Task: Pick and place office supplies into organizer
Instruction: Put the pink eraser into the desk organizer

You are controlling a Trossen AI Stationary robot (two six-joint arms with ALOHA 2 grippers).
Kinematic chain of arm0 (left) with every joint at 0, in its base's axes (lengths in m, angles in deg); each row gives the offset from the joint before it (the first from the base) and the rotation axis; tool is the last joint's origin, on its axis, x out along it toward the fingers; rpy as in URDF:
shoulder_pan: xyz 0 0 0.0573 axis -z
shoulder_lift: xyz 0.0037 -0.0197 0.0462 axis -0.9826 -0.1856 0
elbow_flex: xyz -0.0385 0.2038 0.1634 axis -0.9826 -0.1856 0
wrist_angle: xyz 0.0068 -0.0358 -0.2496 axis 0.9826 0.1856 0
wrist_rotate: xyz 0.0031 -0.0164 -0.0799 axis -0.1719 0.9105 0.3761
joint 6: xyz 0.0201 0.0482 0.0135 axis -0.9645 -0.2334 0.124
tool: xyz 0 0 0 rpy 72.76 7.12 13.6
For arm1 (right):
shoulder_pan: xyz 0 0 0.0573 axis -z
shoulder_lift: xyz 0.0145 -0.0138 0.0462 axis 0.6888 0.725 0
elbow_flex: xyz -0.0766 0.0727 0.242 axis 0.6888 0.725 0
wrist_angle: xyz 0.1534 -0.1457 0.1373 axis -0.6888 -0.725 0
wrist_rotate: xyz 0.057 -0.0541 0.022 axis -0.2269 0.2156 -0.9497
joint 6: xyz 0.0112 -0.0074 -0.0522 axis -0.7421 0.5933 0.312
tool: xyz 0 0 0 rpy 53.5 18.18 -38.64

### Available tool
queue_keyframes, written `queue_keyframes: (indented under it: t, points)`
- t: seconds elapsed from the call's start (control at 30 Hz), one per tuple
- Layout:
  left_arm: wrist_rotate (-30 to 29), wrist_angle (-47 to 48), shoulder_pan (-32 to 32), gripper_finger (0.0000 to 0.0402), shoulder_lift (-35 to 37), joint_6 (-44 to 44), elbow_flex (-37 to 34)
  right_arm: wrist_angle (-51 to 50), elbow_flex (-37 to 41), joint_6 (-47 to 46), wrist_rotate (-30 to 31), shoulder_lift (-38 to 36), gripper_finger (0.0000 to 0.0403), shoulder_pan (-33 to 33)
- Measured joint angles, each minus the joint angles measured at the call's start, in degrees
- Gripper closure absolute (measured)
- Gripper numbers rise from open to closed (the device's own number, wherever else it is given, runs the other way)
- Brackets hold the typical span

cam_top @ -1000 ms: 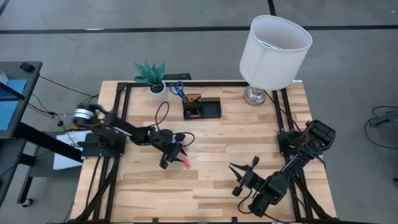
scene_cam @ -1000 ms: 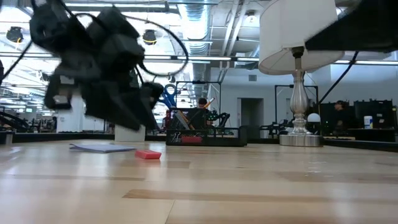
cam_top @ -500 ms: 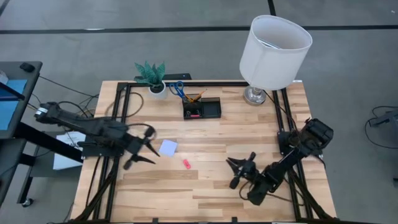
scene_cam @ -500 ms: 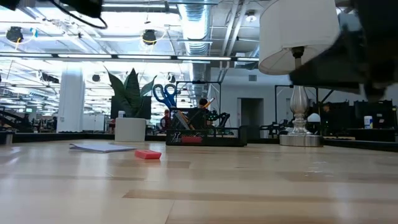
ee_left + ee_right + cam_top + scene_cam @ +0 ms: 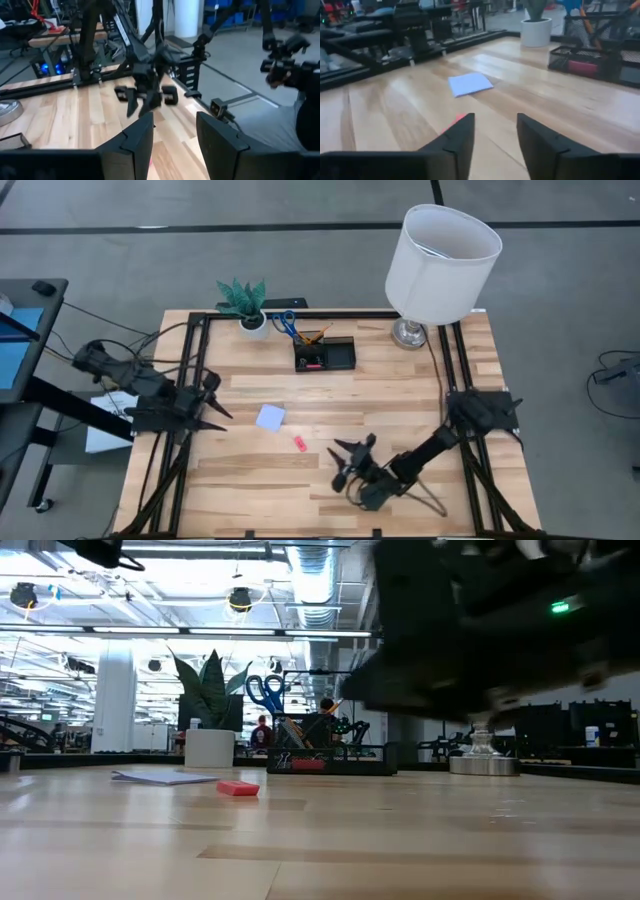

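Observation:
A small pink-red piece (image 5: 300,444) lies flat on the wooden table, also seen in the right wrist view (image 5: 457,120). Just beyond it lies the lavender note pad (image 5: 271,417). The black organizer (image 5: 340,358) stands at the far edge with blue-handled scissors (image 5: 283,321) and orange pens (image 5: 316,335) upright in its cup. My right gripper (image 5: 337,465) hovers low and open, a short way to the right of the pink piece, pointing at it. My left gripper (image 5: 218,406) is open, raised by the table's left edge, and holds nothing.
A white pot with a green plant (image 5: 243,302) stands left of the organizer. A lamp with a large white shade (image 5: 440,255) stands at the far right. A black frame (image 5: 200,350) runs along the table's left, far and right sides. Bare wood lies in front of the pink piece.
My left gripper has drawn back from above the note pad toward the table's left edge and risen, which uncovers the pad lying flat. My right gripper has moved left and down toward the pink piece, rolling as it went. Pad and pink piece have stayed in place.

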Motion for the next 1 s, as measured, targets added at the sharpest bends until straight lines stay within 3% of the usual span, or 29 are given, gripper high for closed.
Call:
queue_keyframes:
  t: [0.3, 0.6, 0.73, 1.0]
  points:
    - [-0.02, 5.81, 0.7, 0.026, 9.2, 2.83, 0.0, 0.55, -15.06, 4.41, -4.55, 10.78, 0.0186, 2.73]
    - [-0.63, 8.97, 0.68, 0.026, 16.49, 3.63, 0.04, -3.72, -21.84, -2.09, -9.43, 15.3, 0.0184, 4.84]
    - [-0.59, 9.55, 0.68, 0.026, 17.35, 3.74, 0.28, -11.9, -23.41, -8.98, -8.17, 15.36, 0.0185, 4.75]
    - [-0.15, 10.45, 0.68, 0.026, 17.17, 3.72, 0.76, -19.55, -27.59, -8.81, -5.18, 15.01, 0.0175, 4.49]
